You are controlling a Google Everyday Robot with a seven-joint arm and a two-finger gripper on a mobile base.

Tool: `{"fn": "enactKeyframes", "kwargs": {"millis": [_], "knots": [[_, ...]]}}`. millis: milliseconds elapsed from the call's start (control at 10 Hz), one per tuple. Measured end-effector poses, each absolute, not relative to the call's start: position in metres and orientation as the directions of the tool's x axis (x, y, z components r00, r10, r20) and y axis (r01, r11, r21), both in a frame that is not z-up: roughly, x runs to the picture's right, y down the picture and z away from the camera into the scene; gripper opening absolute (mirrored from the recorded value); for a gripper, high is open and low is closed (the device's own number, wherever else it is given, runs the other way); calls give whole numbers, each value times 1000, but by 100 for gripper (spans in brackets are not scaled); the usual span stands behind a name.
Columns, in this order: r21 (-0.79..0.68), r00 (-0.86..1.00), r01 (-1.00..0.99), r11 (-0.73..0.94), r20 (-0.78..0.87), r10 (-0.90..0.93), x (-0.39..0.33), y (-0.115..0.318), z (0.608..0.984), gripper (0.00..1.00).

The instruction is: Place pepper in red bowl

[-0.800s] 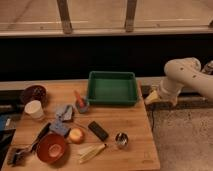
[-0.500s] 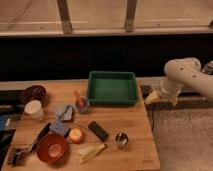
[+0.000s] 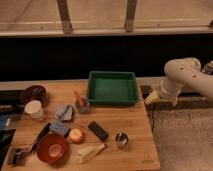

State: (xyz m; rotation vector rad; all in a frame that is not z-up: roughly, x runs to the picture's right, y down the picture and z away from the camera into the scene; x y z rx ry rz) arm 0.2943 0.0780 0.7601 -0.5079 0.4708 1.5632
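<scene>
Jaws of the gripper (image 3: 153, 97) hang off the right edge of the bench (image 3: 131, 126), just right of the green tray (image 3: 113, 100); they are wide open. Well to their left, beyond the tray, the pepper (image 3: 78, 97) lies tilted, its near end seemingly in a small grey dish (image 3: 82, 106), its long axis running far-left to near-right. Empty, the red bowl (image 3: 51, 148) sits nearer and further left, apart from the pepper. The reach probably must go left across the tray.
</scene>
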Motion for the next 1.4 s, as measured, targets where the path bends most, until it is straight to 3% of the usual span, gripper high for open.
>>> {"fn": "enactKeyframes", "kwargs": {"millis": [900,1400], "knots": [[-13,-40,-998,-58,-578,815,294,78,760,80],[-153,71,-988,-7,-497,865,260,68,756,80]]}}
